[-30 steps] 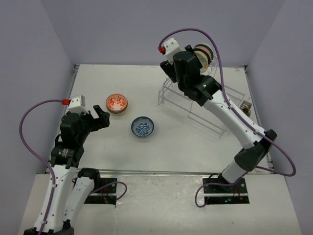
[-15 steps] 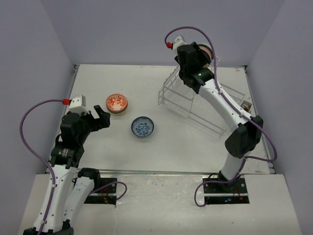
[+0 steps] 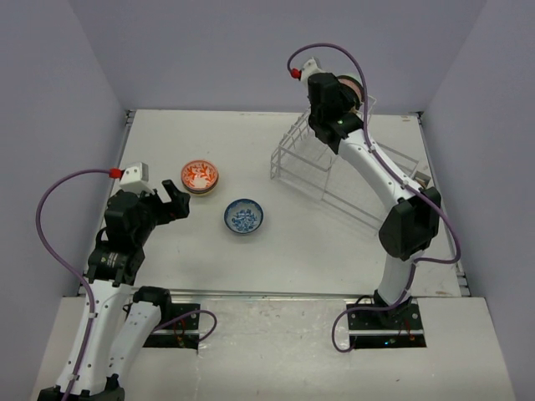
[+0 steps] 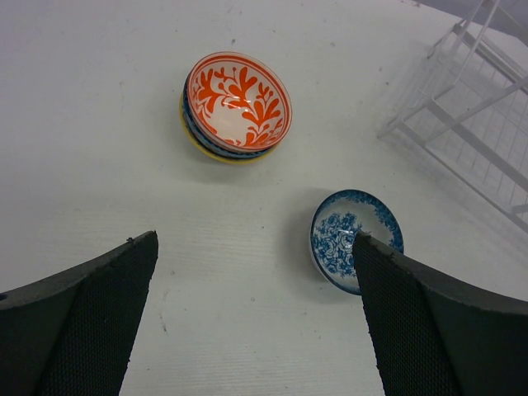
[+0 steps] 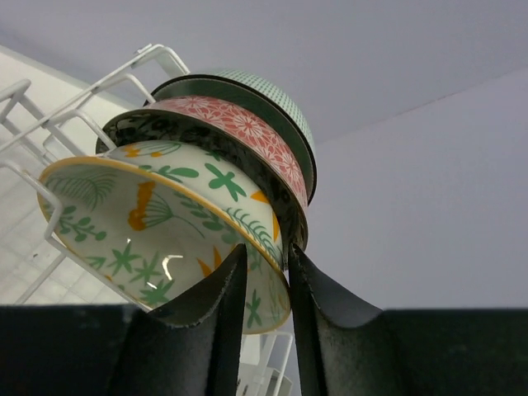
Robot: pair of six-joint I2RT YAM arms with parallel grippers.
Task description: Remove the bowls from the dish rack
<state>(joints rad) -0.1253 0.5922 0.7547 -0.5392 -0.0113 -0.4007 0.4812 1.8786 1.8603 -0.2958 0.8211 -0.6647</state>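
Note:
The dish rack (image 3: 305,159) stands at the back right, with upright bowls stacked at its far end (image 3: 354,87). In the right wrist view the nearest is a cream bowl (image 5: 157,210) with green and orange plants, then one dark inside and red patterned outside (image 5: 241,125), and a pale green one (image 5: 276,92). My right gripper (image 5: 266,246) (image 3: 343,97) is closing on the cream bowl's rim, one finger inside and one outside. A red-orange floral bowl (image 3: 200,176) (image 4: 238,103) tops a small stack on the table. A blue floral bowl (image 3: 244,216) (image 4: 338,239) sits alone. My left gripper (image 3: 175,200) (image 4: 254,235) hovers open, empty.
The rack's long lower section (image 3: 380,192) runs toward the right table edge, and its wires (image 4: 478,124) show at the upper right of the left wrist view. A small brown object (image 3: 420,182) lies beside the rack. Grey walls enclose the table on three sides.
My right arm has reached farther back to the bowls at the rack's far end and its jaws have narrowed onto the cream bowl's rim. The left arm has stayed put.

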